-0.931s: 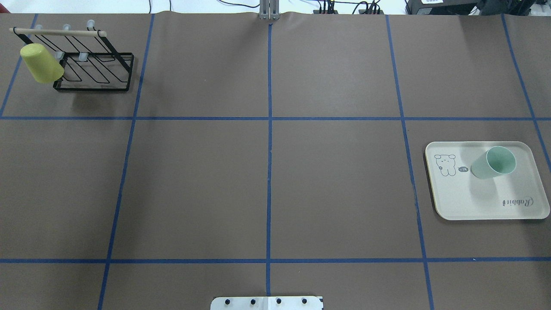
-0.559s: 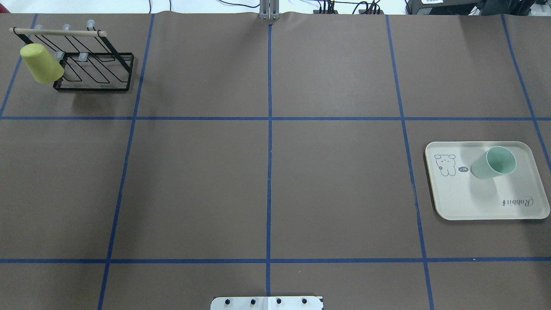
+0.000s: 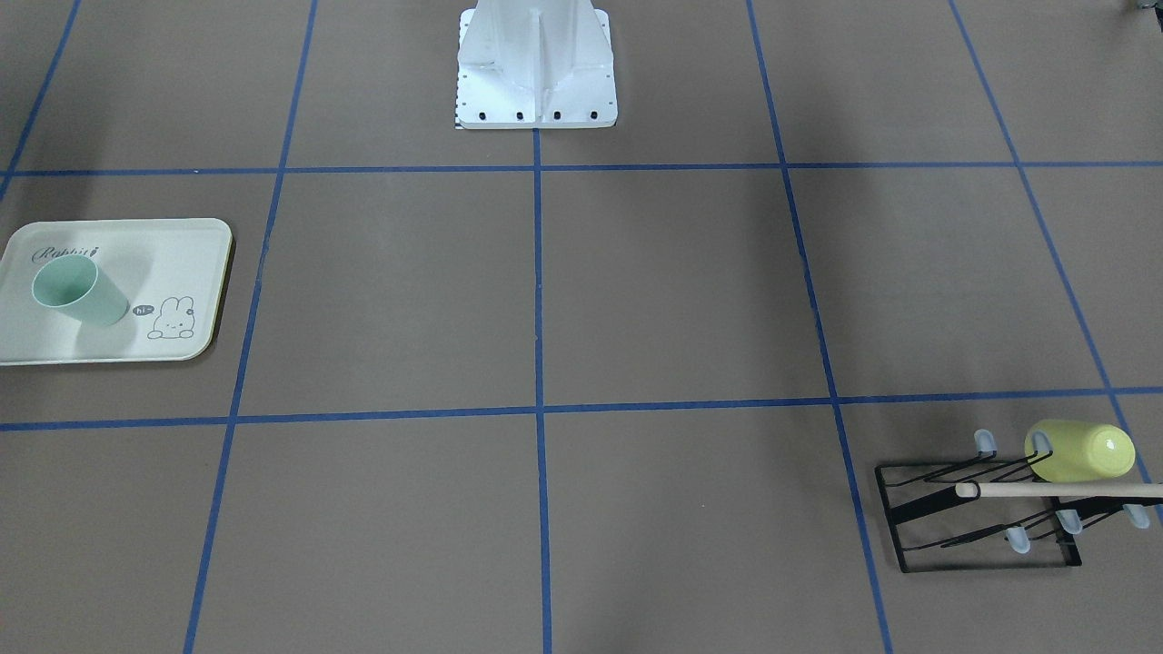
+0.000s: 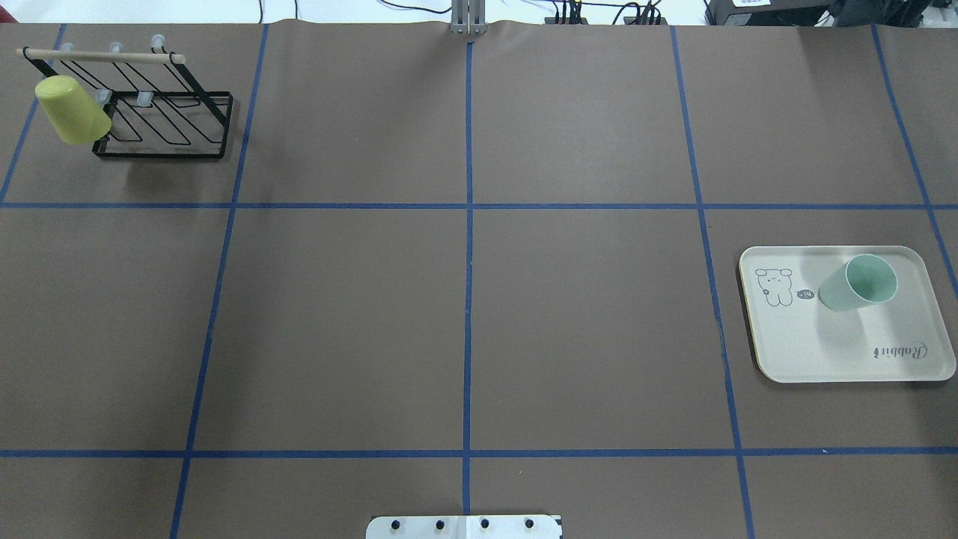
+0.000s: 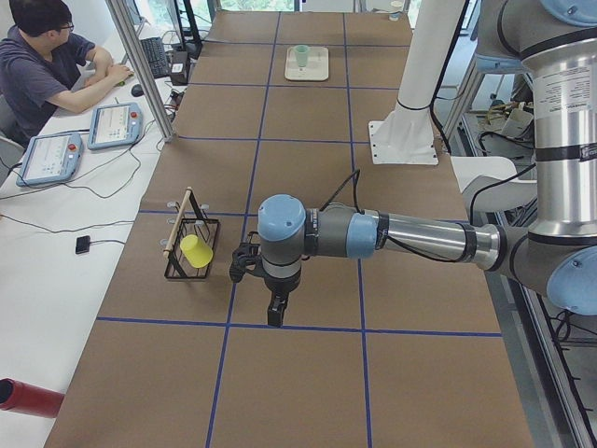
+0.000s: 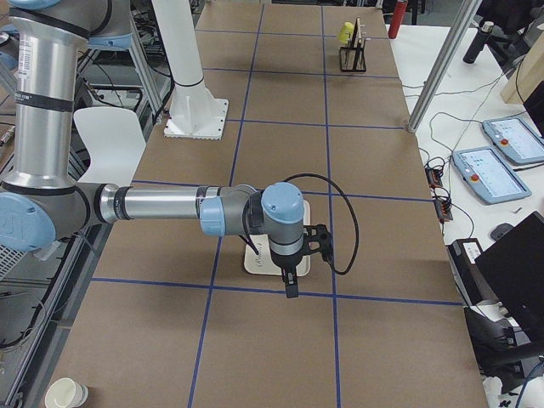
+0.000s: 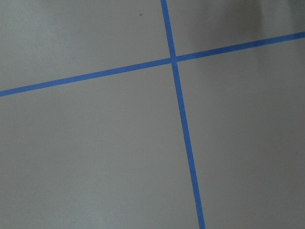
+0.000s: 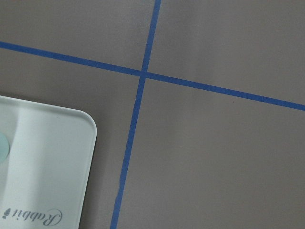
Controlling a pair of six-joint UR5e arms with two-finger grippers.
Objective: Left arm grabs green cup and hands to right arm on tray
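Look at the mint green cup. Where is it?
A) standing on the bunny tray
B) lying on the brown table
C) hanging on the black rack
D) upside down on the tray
A: the green cup stands mouth-up on the tray; the cup on the rack is the yellow-green cup.

left arm [image 5: 420, 238] stretched level across frame centre, left gripper [image 5: 275, 314] pointing straight down, right arm [image 6: 161, 204] level at mid-left, right gripper [image 6: 291, 286] pointing down, finger spacing unclear on both

Even bright light, soft shadows, sharp.
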